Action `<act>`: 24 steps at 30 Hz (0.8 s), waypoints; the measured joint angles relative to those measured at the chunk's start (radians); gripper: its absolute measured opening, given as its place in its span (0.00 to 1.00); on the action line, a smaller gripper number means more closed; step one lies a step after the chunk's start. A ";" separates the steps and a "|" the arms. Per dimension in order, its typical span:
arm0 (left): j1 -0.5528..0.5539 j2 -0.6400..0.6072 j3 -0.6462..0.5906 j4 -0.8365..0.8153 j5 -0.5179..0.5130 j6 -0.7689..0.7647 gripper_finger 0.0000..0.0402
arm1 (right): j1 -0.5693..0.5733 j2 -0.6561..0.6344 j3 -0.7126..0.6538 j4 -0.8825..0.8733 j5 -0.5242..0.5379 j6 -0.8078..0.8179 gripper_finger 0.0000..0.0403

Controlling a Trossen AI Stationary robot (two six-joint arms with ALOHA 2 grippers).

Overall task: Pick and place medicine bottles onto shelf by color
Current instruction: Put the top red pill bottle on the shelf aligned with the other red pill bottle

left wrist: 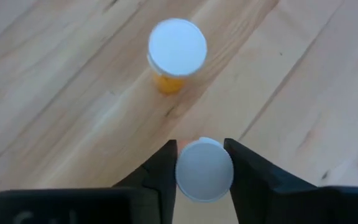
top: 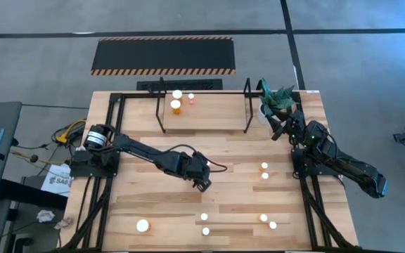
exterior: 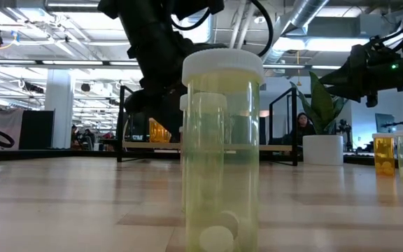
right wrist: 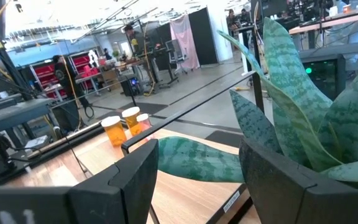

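The left gripper (top: 204,184) is hanging over the middle of the table (top: 223,147), a little toward the front. In the left wrist view its two fingers (left wrist: 160,171) are standing on both sides of a white cap (left wrist: 204,170), very close to it or touching it; whether they are already pressing it is not clear. Only the cap of this bottle is showing, so its body colour is hidden. Just beyond it, an orange bottle (left wrist: 174,53) with a white cap is standing upright on the wood, apart from the fingers.

The right gripper (top: 278,126) is waiting at the far right corner, beside the plant (top: 278,100). Its fingers (right wrist: 129,180) are spread wide and holding nothing; a leaf is showing between them.

The shelf (top: 202,105) is standing at the far middle of the table. Three bottles (top: 177,104) are sitting on its left part, well apart from both grippers.

Other bottles are scattered on the table: two (top: 264,171) near the right arm's base, and five (top: 204,223) along the front edge, one of them larger (top: 142,225). In the low view a pale bottle (exterior: 222,150) is standing upright very near the camera, with white pills at its bottom.
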State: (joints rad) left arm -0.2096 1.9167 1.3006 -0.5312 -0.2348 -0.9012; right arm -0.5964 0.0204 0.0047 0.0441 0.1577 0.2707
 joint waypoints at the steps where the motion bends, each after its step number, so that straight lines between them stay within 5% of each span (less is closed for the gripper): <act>1: 0.000 0.000 0.000 0.000 0.003 0.000 0.23 | 0.000 0.000 0.000 0.000 0.000 0.000 0.62; 15: 0.047 -0.063 0.000 -0.060 0.046 0.058 0.25 | 0.000 0.000 0.000 0.000 0.000 0.000 0.62; 24: 0.162 -0.202 0.000 -0.140 -0.024 0.170 0.25 | 0.000 0.000 0.000 0.000 0.000 0.000 0.62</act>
State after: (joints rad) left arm -0.0473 1.7151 1.3003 -0.6712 -0.2588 -0.7307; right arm -0.5964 0.0204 0.0046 0.0441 0.1577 0.2707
